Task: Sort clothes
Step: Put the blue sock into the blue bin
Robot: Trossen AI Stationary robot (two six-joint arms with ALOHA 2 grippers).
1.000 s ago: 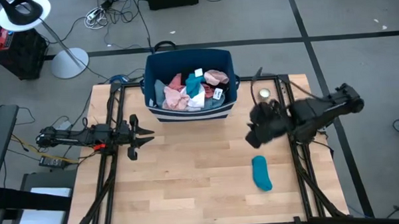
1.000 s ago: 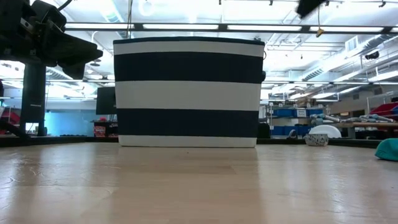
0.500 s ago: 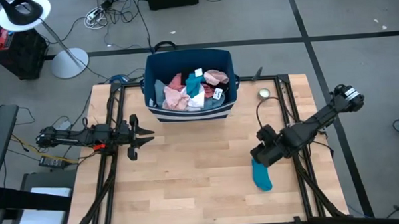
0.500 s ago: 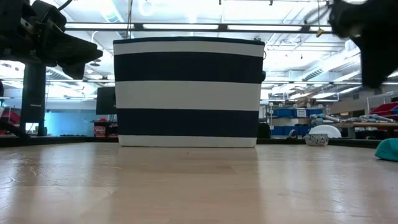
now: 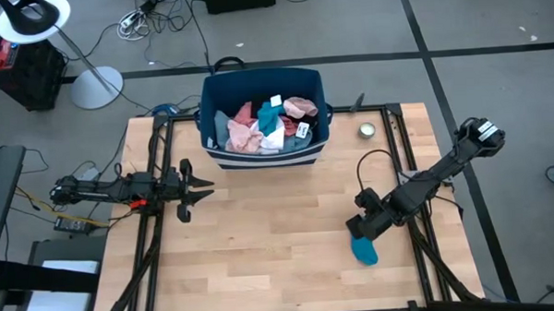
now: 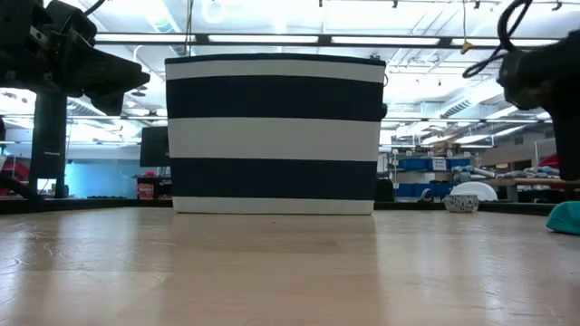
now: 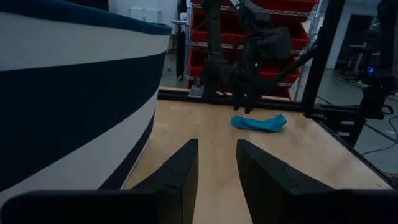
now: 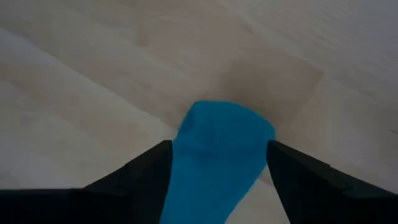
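Note:
A teal sock (image 5: 364, 250) lies flat on the table at the near right. It also shows in the right wrist view (image 8: 219, 149), the left wrist view (image 7: 259, 122) and the low view (image 6: 567, 217). My right gripper (image 5: 357, 229) is open and low over the sock's far end, one finger on each side (image 8: 217, 171). The other clothes (image 5: 262, 126), pink, white, teal and grey, lie heaped in the navy striped bin (image 5: 217, 86) at the table's far side. My left gripper (image 5: 202, 186) is open and empty at the table's left (image 7: 216, 163). My right gripper comes at the sock from above, slanting. Its fingers (image 8: 144, 169) stand on either side of the sock's far end (image 8: 224, 124). I cannot tell whether they touch it. The sock lies flat on the table.
The bin (image 6: 272, 131) stands at the middle of the far edge, close to my left gripper (image 7: 74, 93). A small round metal tin (image 5: 367, 129) sits at the far right. Bare wood (image 5: 270, 230) lies between the two arms.
My right gripper has gone from near the tin toward the table's near edge and down, and now stands over the far end of the teal sock. The sock has stayed where it was.

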